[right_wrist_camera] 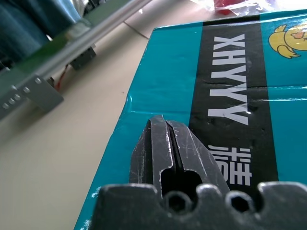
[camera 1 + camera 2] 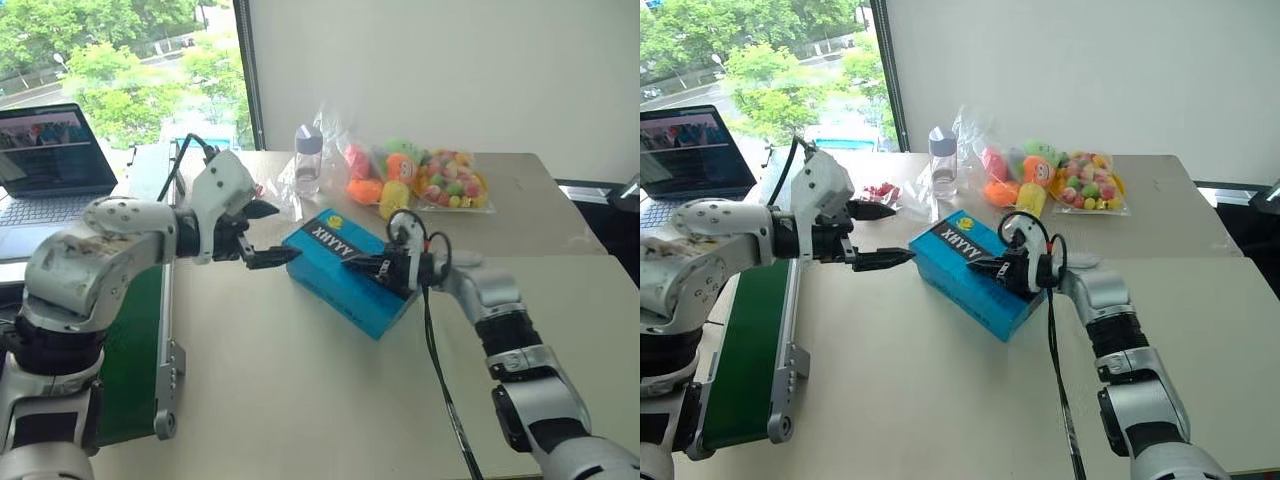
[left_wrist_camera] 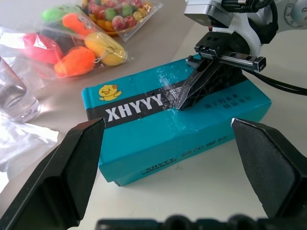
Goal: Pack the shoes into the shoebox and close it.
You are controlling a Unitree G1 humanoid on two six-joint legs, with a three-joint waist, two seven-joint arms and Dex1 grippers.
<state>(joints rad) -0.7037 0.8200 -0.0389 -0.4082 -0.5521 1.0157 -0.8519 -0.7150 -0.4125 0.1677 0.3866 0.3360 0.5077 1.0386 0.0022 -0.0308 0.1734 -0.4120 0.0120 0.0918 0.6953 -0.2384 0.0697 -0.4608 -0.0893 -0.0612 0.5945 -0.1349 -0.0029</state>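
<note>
The teal shoebox (image 2: 325, 272) lies closed in the middle of the table, its lid lettered "XHYYY" (image 3: 134, 109) with a small yellow figure. The shoes are hidden. My right gripper (image 2: 352, 263) is shut, and its joined fingertips (image 3: 182, 104) rest on top of the lid near the black band. From the right wrist view the closed fingers (image 1: 168, 143) lie flat along the lid. My left gripper (image 2: 280, 231) stands open just left of the box, higher than its lid and apart from it, with nothing between its fingers (image 3: 72, 165).
A clear bag of colourful plush toys (image 2: 385, 170) and a bag of small coloured balls (image 2: 455, 185) lie behind the box, beside a clear bottle (image 2: 308, 160). A green-and-grey conveyor (image 2: 135, 345) runs along the table's left edge, and a laptop (image 2: 50, 160) sits beyond it.
</note>
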